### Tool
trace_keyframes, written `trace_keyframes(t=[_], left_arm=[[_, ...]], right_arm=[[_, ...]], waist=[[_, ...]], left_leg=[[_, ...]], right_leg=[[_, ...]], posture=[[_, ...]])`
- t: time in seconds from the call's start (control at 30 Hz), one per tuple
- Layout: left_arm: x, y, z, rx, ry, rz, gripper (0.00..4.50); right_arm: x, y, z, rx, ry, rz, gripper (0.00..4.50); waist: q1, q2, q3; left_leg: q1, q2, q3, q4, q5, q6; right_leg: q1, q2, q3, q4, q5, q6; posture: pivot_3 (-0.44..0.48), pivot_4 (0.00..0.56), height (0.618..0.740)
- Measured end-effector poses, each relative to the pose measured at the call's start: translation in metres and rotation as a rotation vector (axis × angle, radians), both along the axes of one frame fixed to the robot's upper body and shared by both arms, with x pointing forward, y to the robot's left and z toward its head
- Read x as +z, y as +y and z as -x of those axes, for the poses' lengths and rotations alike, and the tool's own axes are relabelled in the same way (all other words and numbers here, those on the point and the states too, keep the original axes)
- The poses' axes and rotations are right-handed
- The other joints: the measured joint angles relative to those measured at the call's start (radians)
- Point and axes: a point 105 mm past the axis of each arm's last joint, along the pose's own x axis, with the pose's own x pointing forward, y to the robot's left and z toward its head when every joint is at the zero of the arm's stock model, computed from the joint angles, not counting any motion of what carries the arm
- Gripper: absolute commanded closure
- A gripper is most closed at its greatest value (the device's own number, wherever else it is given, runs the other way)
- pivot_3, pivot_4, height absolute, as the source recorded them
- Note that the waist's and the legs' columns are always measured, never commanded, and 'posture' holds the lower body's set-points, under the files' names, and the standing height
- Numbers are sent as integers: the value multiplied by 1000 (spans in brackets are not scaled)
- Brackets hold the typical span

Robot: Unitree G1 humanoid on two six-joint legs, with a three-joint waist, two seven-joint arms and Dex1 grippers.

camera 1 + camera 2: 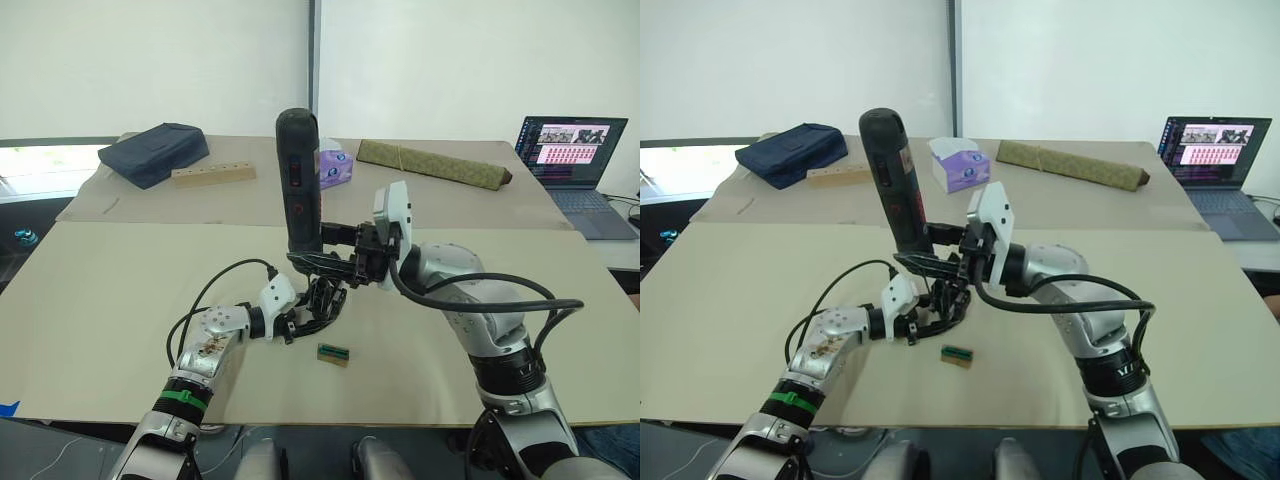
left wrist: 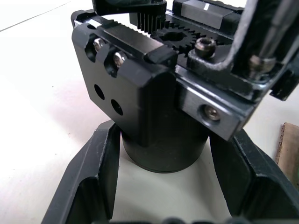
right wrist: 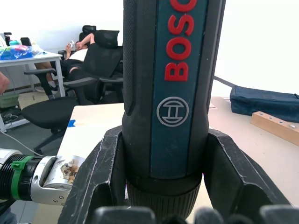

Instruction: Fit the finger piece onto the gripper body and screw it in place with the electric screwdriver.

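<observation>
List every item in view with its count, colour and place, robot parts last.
electric screwdriver: 1, dark grey with red label, upright over the table centre
gripper body: 1, black, on the table under the screwdriver
small block: 1, green and brown, near the front edge
bag: 1, navy, far left
wooden block: 1, tan, beside the bag
tissue box: 1, purple, far centre
long mat: 1, olive, far right
laptop: 1, dark, open, far right
left end effector: black, around the gripper body's round base
right end effector: black, clamping the screwdriver

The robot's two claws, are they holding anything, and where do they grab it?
The right gripper clamps the electric screwdriver low on its barrel. The left gripper grips the gripper body around its round base.
</observation>
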Motion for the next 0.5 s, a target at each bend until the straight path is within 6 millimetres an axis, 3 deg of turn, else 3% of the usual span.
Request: trace_keyframes(t=[0.5], left_arm=[[-1,0,1,6,12,-2,2208]], right_arm=[[-6,4,6,33,-69,22,2600]], waist=[[-1,-1,-11]], left_leg=[[2,1,0,-4,0,0]], right_leg=[[1,0,0,-5,1,-2]], posture=[[0,150,740]])
